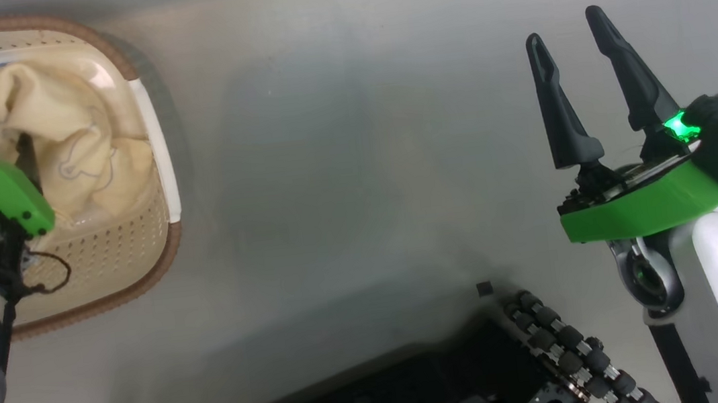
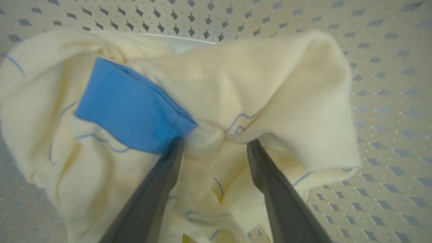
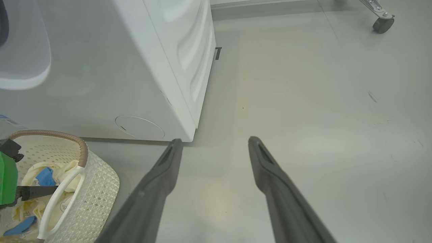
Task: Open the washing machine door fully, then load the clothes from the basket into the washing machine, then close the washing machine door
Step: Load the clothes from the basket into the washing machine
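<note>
1. The clothes lie heaped in the basket, a crumpled mass of cream fabric with a blue patch folded across the top.
2. They look soft, light and limp. They should bunch easily and are likely to trail or snag on the rim when lifted, so a thick gathered fold makes a better hold than a single loose edge.
3. The left claw is down inside the basket with its two fingers apart. Their tips press into the cloth on either side of a raised knot of fabric beside the blue patch, which looks like a sound place to pinch.
4. The basket stands on the grey floor, near the lower front corner of the washing machine.
5. The right claw hangs over bare floor well apart from the basket, its fingers spread and holding nothing.
</note>
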